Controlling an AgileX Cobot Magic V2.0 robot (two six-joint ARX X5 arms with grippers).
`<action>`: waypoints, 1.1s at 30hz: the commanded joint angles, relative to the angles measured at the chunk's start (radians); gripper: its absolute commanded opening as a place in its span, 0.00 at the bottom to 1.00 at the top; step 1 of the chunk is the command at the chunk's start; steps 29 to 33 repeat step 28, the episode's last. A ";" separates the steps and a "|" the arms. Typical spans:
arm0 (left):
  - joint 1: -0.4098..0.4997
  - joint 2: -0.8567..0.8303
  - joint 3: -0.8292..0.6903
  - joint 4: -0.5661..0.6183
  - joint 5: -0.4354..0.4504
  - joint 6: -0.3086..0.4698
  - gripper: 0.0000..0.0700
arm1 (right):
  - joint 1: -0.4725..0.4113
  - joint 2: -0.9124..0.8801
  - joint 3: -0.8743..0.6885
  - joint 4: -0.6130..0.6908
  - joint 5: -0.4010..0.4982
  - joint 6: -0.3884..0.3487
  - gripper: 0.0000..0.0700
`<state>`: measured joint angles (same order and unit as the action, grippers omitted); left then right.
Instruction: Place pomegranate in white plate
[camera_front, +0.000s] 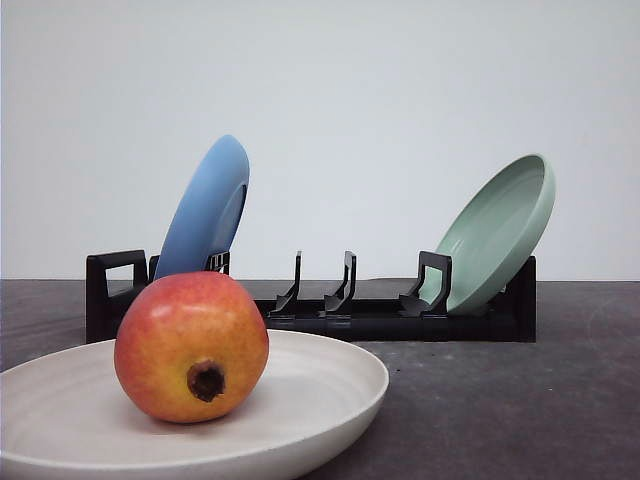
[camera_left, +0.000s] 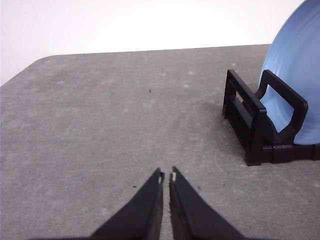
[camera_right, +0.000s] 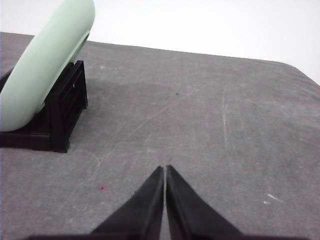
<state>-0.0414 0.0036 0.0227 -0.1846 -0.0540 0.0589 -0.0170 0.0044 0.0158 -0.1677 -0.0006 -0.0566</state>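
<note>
Both claws closed; pomegranate (camera_front: 191, 346) sits in white plate (camera_front: 330, 385).

The pomegranate (camera_front: 191, 346) sits in the white plate (camera_front: 330, 395), which lies on the bench (camera_front: 500, 410) at the near left of the front view. Behind them a dish rack (camera_front: 360, 310) stands across the bench, with a blue plate (camera_front: 205, 210) leaning in its left end, directly behind the fruit, and a pale green plate (camera_front: 497, 232) leaning in its right end. Between those two plates the rack's middle slots hold nothing, and the bench to the right of the white plate lies bare in front of the rack.
</note>
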 joint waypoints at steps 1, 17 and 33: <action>0.002 0.000 -0.011 -0.002 0.001 0.004 0.00 | 0.000 -0.001 -0.005 0.013 0.000 -0.006 0.00; 0.002 0.000 -0.011 -0.002 0.001 0.004 0.00 | 0.000 -0.001 -0.005 0.013 0.000 -0.006 0.00; 0.002 -0.001 -0.011 -0.002 0.001 0.005 0.00 | 0.000 -0.001 -0.005 0.013 0.000 -0.006 0.00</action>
